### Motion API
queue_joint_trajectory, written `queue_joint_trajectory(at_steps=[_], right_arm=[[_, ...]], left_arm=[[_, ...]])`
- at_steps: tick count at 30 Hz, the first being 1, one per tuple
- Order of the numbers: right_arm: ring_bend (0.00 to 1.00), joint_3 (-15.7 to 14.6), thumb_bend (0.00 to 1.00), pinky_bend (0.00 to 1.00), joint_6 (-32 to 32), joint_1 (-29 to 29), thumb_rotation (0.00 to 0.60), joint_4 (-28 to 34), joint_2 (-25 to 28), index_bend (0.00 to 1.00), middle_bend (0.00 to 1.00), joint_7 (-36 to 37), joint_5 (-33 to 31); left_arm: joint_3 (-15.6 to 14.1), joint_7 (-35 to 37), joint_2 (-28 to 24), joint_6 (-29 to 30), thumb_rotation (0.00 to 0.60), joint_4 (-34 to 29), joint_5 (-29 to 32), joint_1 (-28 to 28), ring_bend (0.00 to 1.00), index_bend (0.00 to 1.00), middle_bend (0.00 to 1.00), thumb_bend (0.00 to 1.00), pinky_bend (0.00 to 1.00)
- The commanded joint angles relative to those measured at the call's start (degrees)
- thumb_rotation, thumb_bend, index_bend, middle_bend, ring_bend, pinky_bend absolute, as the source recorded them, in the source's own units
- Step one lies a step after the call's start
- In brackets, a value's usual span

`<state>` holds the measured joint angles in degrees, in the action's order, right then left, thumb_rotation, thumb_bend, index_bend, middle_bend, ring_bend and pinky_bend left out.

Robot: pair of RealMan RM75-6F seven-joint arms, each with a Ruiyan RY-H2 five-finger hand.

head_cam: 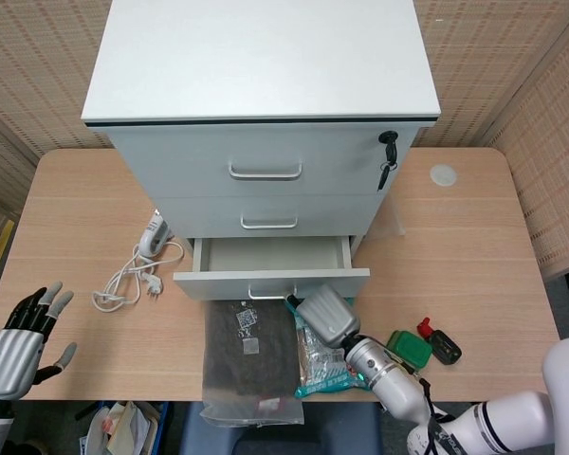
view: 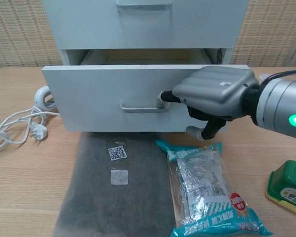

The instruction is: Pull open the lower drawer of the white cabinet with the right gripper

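The white cabinet [head_cam: 261,95] stands at the back of the table. Its lower drawer [head_cam: 270,282] is pulled out, with an empty inside [head_cam: 270,254] showing. In the chest view the drawer front [view: 103,98] fills the middle, and my right hand [view: 214,96] hooks a finger into the right end of the drawer handle [view: 143,105]. The head view shows my right hand [head_cam: 324,316] just below the drawer front. My left hand [head_cam: 19,341] hovers with fingers spread at the table's front left, holding nothing.
A grey felt bag [head_cam: 248,355] and a teal snack packet [view: 207,190] lie in front of the drawer. A white plug and cable [head_cam: 133,275] lie left of the cabinet. A green box [head_cam: 410,349] and a red-black item [head_cam: 439,341] sit right. Keys [head_cam: 387,161] hang from the top drawer's lock.
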<state>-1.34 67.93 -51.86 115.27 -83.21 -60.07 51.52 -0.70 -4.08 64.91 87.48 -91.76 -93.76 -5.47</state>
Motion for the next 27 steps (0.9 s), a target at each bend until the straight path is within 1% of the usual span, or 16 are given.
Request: queue_joint_trajectory(at_steps=[1, 18, 27], right_arm=[[0.94, -0.51, 0.39, 0.82, 0.46, 0.3, 0.6, 0.59, 0.09, 0.16, 0.91, -0.49, 0.61], [0.94, -3.24, 0.39, 0.82, 2.42, 2.03, 0.6, 4.56, 0.3, 0.16, 0.91, -3.54, 3.52], [0.94, -5.17, 0.39, 0.82, 3.04, 3.55, 0.6, 6.53, 0.73, 0.16, 0.91, -4.21, 5.96]], left_arm=[[-0.02, 0.03, 0.04, -0.03, 0.6, 0.01, -0.05, -0.03, 0.03, 0.09, 0.0, 0.32, 0.11], [-0.39, -0.02, -0.09, 0.36, 0.6, -0.1, -0.54, 0.27, 0.03, 0.09, 0.0, 0.32, 0.11], [-0.46, -0.24, -0.09, 0.32, 0.6, -0.3, -0.76, 0.23, 0.03, 0.09, 0.0, 0.32, 0.11]])
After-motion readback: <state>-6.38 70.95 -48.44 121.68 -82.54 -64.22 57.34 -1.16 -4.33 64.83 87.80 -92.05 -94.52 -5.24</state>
